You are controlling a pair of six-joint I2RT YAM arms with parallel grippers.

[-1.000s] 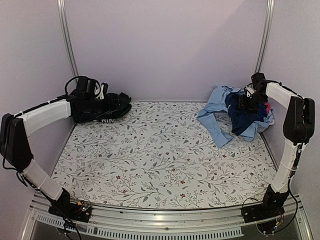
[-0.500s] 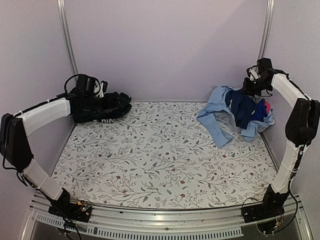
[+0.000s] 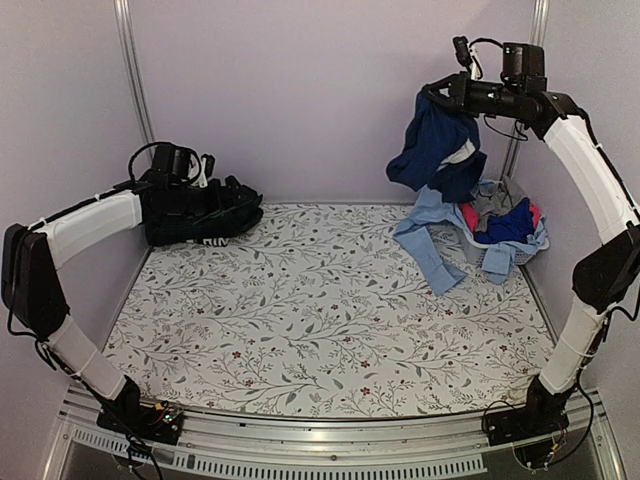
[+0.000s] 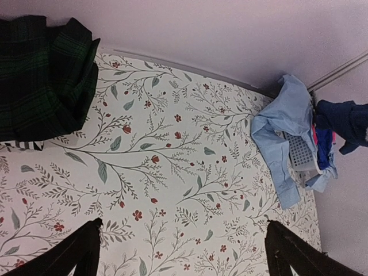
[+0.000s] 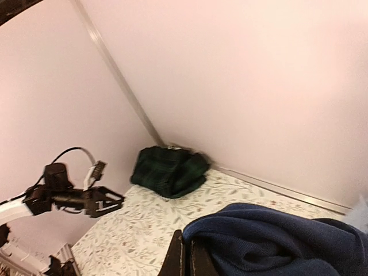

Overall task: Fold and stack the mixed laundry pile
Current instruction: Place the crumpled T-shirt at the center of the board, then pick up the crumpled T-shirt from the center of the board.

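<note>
The mixed laundry pile [image 3: 490, 225] lies heaped in the far right corner of the table, on the vine-printed sheet [image 3: 320, 320]. One light blue sleeve [image 3: 428, 255] trails from it toward the table's middle. A navy T-shirt [image 3: 435, 150] hangs above the pile, high against the back wall. It is bunched, its long axis runs vertical, and its loose end points down at the heap. I cannot tell whether its lowest fold is clear of the pile. A dark green plaid piece [image 3: 205, 215] sits folded in the far left corner.

The right gripper [image 3: 440, 95] is clamped tight on the navy T-shirt's upper edge, with cloth pinched between its closed fingers. The left gripper [image 4: 184, 253] hovers near the plaid piece with its jaws spread wide and nothing in them.

The step in hand looks like separating one garment for folding. To do it well, the shirt should go high enough to hang free of the heap. It should then travel toward the middle of the table and be laid down hem first, so it spreads flat. The empty left gripper could take a second corner.
</note>
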